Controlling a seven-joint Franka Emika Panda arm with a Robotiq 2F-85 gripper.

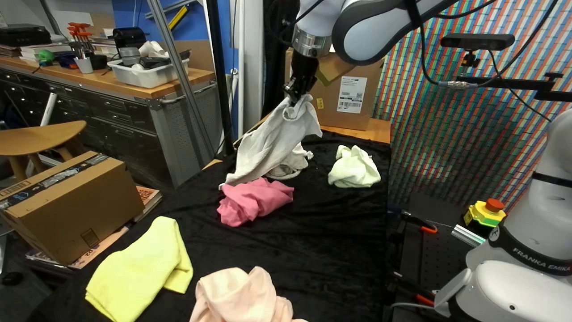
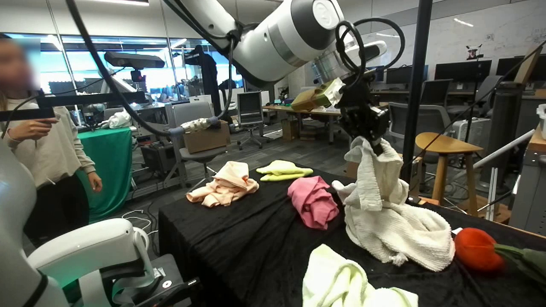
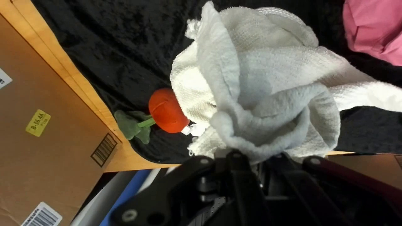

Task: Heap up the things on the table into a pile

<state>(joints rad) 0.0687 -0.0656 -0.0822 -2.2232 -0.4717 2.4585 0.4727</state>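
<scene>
- Crumpled pale-pink cloth (image 2: 224,183) and folded bright-yellow cloth (image 2: 283,169), lying separately on the black-draped worktop (image 2: 256,238).
- Bunched magenta cloth (image 2: 313,202).
- Black mechanical hand (image 3: 257,158), pinching a grey-white terry towel (image 2: 370,187); I'd gather its dangling tail, lower straight down, and release only once it's slack.
- Cream knit cloth (image 2: 409,234) beneath, then red-orange plush ball (image 2: 475,250).

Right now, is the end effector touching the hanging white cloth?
Touching. In an exterior view, the end effector grips the bunched top of the hanging white cloth, whose folds drape down from that hold.
</scene>
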